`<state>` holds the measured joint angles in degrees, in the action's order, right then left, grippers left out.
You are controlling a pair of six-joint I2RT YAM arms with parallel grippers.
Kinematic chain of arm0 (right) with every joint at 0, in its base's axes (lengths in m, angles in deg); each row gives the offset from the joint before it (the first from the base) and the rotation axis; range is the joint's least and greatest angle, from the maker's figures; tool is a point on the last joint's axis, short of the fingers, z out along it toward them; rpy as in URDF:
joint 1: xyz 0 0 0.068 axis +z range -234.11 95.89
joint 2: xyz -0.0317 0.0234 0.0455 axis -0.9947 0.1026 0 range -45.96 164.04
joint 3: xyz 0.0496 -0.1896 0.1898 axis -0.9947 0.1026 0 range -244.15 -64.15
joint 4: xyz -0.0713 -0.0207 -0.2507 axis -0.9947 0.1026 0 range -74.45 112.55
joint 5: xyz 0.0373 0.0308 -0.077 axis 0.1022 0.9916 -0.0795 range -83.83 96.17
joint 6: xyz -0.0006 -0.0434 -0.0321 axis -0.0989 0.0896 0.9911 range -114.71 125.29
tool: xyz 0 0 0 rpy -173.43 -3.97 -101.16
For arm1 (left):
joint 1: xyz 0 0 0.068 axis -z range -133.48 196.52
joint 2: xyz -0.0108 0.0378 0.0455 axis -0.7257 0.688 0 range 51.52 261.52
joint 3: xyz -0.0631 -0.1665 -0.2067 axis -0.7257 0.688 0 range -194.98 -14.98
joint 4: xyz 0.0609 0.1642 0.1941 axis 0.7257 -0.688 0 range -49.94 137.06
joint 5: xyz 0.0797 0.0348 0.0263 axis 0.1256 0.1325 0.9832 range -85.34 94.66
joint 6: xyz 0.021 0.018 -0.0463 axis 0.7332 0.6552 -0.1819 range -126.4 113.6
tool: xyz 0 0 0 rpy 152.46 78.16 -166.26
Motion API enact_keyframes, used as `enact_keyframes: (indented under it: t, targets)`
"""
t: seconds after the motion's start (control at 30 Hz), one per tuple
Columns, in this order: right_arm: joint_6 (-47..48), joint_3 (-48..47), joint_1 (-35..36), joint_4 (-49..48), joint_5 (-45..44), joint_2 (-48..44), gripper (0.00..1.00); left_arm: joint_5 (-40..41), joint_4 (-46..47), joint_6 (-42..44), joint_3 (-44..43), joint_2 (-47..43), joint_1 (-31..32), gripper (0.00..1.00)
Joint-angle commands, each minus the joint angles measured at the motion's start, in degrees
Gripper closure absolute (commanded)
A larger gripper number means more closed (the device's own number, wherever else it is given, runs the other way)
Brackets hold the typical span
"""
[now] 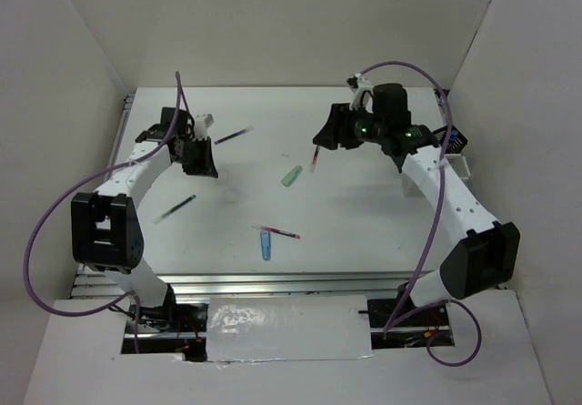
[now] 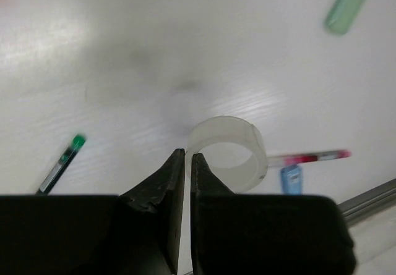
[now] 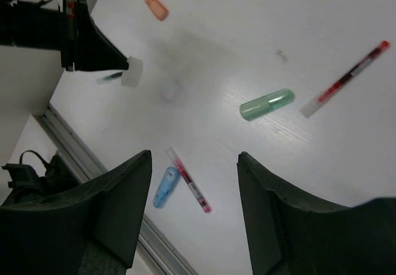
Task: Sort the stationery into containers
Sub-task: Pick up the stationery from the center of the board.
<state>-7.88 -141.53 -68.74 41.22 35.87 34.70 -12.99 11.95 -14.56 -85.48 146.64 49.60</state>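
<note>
Left claw (image 2: 187, 154) pinches the tape ring (image 2: 230, 146); right claw (image 3: 193, 157) wide, empty; red pen (image 3: 346, 77), green tube (image 3: 266, 104) lie unsorted on desk (image 3: 247, 40).

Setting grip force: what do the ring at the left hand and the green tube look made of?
Ring: milky translucent plastic, probably a tape roll; the table shows through its thin wall. Green tube: pale translucent plastic, smooth and slightly glossy, with a highlight along its rounded body; rigidity can't be judged.
</note>
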Motion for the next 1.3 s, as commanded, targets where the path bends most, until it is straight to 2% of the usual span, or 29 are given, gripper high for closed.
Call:
enact_keyframes:
  t: [0.0,0.1,0.4,0.53,0.87,0.93,1.27]
  targets:
    - [-3.4,-4.7,5.2,-3.7,-0.4,3.0,0.35,-5.5,2.5,-4.2,-5.9,-4.1,3.2,0.91]
    - [-4.3,-6.9,9.3,-4.0,-1.1,6.1,0.34,-7.0,2.5,-7.0,-8.2,-4.4,5.7,0.95]
    - [-8.9,-13.1,16.3,-5.7,-0.7,14.1,0.33,-6.5,3.8,-8.8,-9.7,-6.3,11.3,0.93]
    - [-8.7,-15.4,19.8,-4.9,-3.5,16.8,0.32,-6.0,3.6,-8.5,-9.7,-7.8,12.7,0.93]
    - [-10.7,-14.5,20.7,-4.0,-0.2,20.8,0.35,-6.1,4.3,-9.0,-9.8,-9.4,13.1,0.92]
    - [-10.7,-14.7,20.6,-3.6,-0.5,21.5,0.40,-6.1,4.3,-8.9,-9.8,-9.6,13.1,0.92]
    - [-11.5,-15.4,20.4,-3.9,3.6,23.3,0.50,-6.7,4.9,-8.8,-9.2,-10.3,13.1,0.92]
